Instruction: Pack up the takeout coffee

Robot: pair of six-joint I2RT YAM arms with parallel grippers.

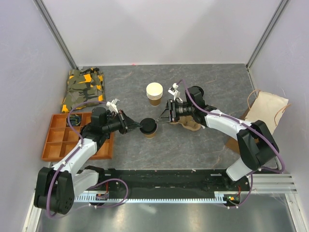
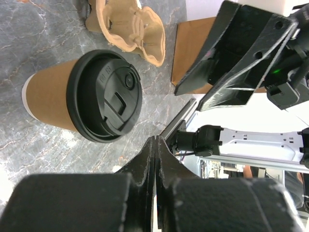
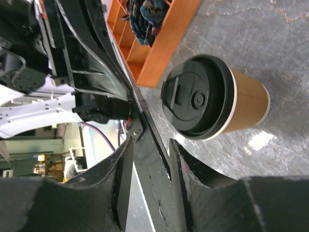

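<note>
Left gripper (image 1: 138,127) first: its jaws are pressed tight together with nothing between them. In the left wrist view the two black fingers (image 2: 147,164) meet in a single seam. The tip sits just beside the takeout coffee (image 1: 148,126), next to it and not around it.

Right gripper (image 1: 163,117) comes in from the other side, jaws partway apart. In its own camera there's a narrow gap between the fingers (image 3: 120,174) and nothing is gripped. It's close to the cup but not on it.

So the coffee stands upright on the grey table (image 1: 203,150), right between the two grippers. It's a brown paper cup, and its black lid (image 2: 104,96) is seated on the cream rim.

Other stuff around:
- A stack of cups (image 1: 154,93) stands just behind the coffee, mouths up and nested into each other.
- A moulded pulp cup carrier (image 2: 128,29) is partly under the right arm.
- A brown paper bag (image 1: 268,108) with handles is over by the right wall.
- An orange tray (image 1: 53,145) split into compartments is on the left.
- A camo-pattern cloth (image 1: 84,89) is behind the tray. From the right wrist view I can't tell whether any of it hangs into the tray.
</note>
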